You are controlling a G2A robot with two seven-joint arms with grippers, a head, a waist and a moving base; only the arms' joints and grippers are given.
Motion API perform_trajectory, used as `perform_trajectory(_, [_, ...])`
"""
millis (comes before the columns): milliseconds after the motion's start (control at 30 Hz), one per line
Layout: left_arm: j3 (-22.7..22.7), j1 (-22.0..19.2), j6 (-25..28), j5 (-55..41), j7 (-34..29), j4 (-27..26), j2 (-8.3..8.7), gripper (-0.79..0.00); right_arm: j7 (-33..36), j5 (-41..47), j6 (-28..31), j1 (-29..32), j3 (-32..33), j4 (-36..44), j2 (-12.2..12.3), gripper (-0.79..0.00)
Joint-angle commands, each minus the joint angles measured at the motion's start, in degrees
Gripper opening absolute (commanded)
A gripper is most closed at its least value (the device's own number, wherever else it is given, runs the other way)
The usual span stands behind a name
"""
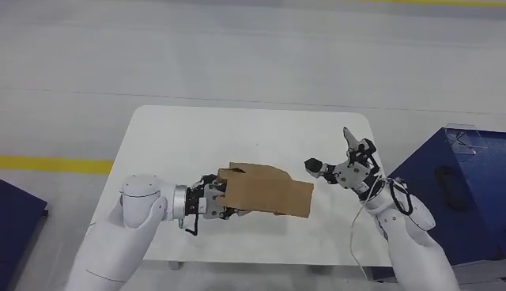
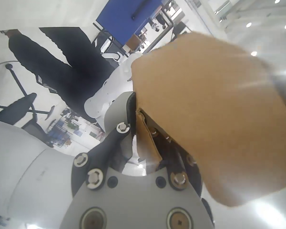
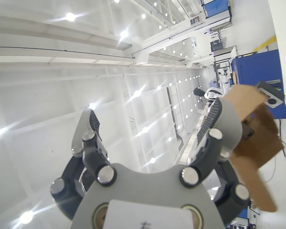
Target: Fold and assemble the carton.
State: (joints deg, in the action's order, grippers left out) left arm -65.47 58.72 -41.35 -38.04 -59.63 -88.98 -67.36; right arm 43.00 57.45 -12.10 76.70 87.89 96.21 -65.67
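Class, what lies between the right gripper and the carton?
Nothing lies there. In the top view, only a narrow strip of bare table shows between the open right gripper and the near edge of the carton.

The carton (image 1: 265, 190) is plain brown cardboard without print; from the right wrist it shows lighter tan on one face and darker brown on another. The right gripper (image 1: 332, 153) is pale grey with black links, silver bolt heads and ribbed black pads (image 3: 208, 117). The left gripper (image 1: 221, 197) is black at the fingers, grey and silver behind. Beneath both grippers the table (image 1: 237, 133) is plain white. Beyond the right gripper, away from the carton, a cabinet (image 1: 466, 176) is deep blue. The floor (image 1: 237, 46) is pale grey, crossed by yellow lines (image 1: 55, 164).
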Motion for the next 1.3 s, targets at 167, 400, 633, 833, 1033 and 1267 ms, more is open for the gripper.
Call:
perform_trajectory(167, [-0.86,3.37,13.01,3.61,-2.36,-3.91,0.92,-0.785,4.69,0.05,-2.65,0.17,-1.27,-0.75,0.18,0.0])
perform_trajectory(400, [-0.37,4.34,15.38,3.98,-1.18,-4.66,1.16,-0.785,14.28,-2.17,-1.7,2.31,-1.76,0.78,0.68,0.0])
perform_trajectory(633, [1.19,4.15,15.25,4.08,-0.68,-4.52,1.22,-0.785,15.74,-2.51,-1.32,3.09,-3.66,2.48,0.68,0.0])
perform_trajectory(833, [2.35,3.86,15.46,4.66,-0.32,-4.41,1.3,-0.785,14.98,-3.07,-1.97,3.16,-5.34,3.7,0.65,0.0])
perform_trajectory(1033, [2.5,4.17,15.49,4.2,-0.24,-4.51,1.51,-0.785,16.04,-3.17,-2.19,3.54,-5.93,4.25,0.79,-0.006])
perform_trajectory(1267, [3.24,4.67,14.1,3.76,-1.01,-4.13,1.79,-0.785,15.14,-5.7,-0.43,3.93,-6.89,5.29,0.88,-0.4])
